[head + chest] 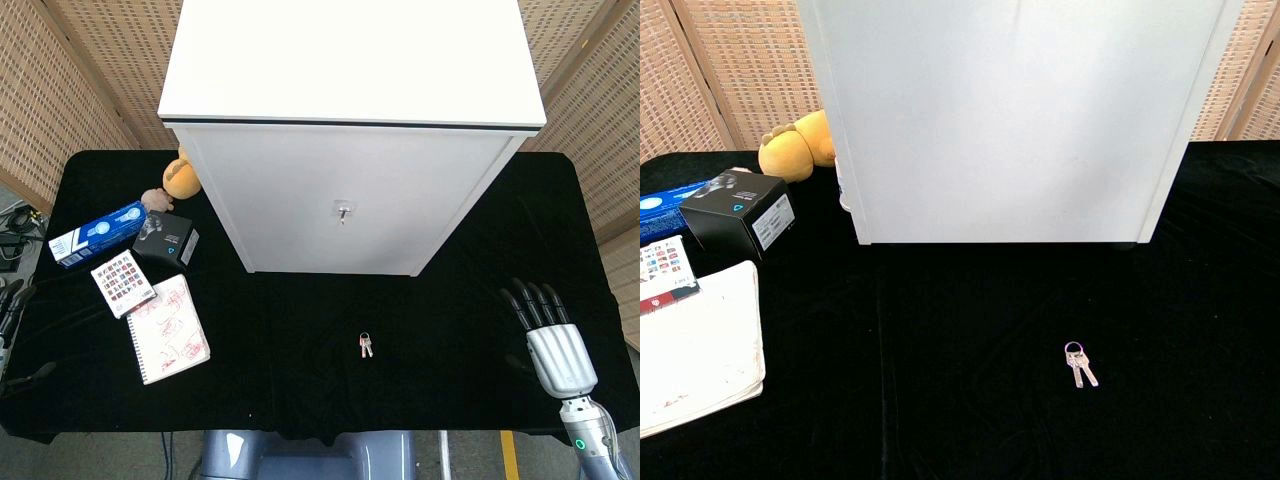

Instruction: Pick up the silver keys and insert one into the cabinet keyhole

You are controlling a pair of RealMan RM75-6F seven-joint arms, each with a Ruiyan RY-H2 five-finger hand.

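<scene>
The silver keys (366, 345) lie flat on the black tablecloth in front of the white cabinet (350, 130); the chest view shows the keys (1080, 364) on their ring, free of any hand. The cabinet keyhole (343, 209) sits in the middle of the cabinet door. My right hand (548, 335) hovers at the table's right front, fingers stretched out and apart, holding nothing, well to the right of the keys. At the far left edge only dark fingertips of my left hand (8, 310) show.
Left of the cabinet lie a spiral notebook (168, 328), a patterned card (124, 283), a black box (167, 243), a blue box (98, 233) and a yellow plush toy (180, 178). Wicker screens stand behind the table.
</scene>
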